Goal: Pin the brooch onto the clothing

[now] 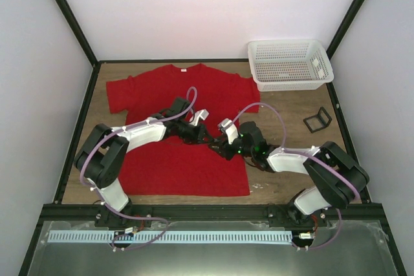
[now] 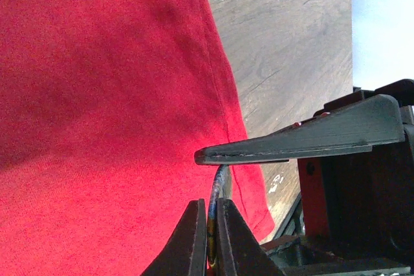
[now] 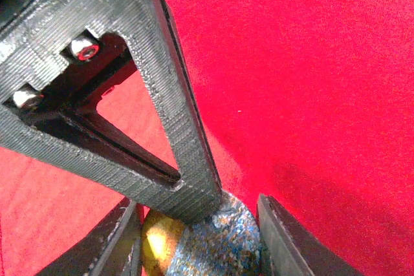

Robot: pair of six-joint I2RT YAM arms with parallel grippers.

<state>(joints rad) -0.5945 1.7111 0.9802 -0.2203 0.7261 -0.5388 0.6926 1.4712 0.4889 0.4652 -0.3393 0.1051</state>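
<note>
The red T-shirt (image 1: 187, 105) lies flat on the wooden table (image 1: 291, 117). It covers the left and middle of the left wrist view (image 2: 97, 95) and fills the right wrist view (image 3: 310, 63). Both grippers meet over its right middle part. My left gripper (image 1: 202, 135) (image 2: 208, 206) is shut on the brooch (image 2: 218, 182), seen edge-on, pinching its two faces. My right gripper (image 1: 218, 145) (image 3: 197, 224) closes on the rim of the speckled blue-grey and yellow brooch (image 3: 223, 247) from both sides. One left finger (image 3: 171, 101) crosses the brooch's face. In the top view the brooch is hidden between the grippers.
A white mesh basket (image 1: 290, 63) stands at the back right. A black wire-frame stand (image 1: 317, 119) sits on the bare wood right of the shirt. Black frame posts run along the table's sides.
</note>
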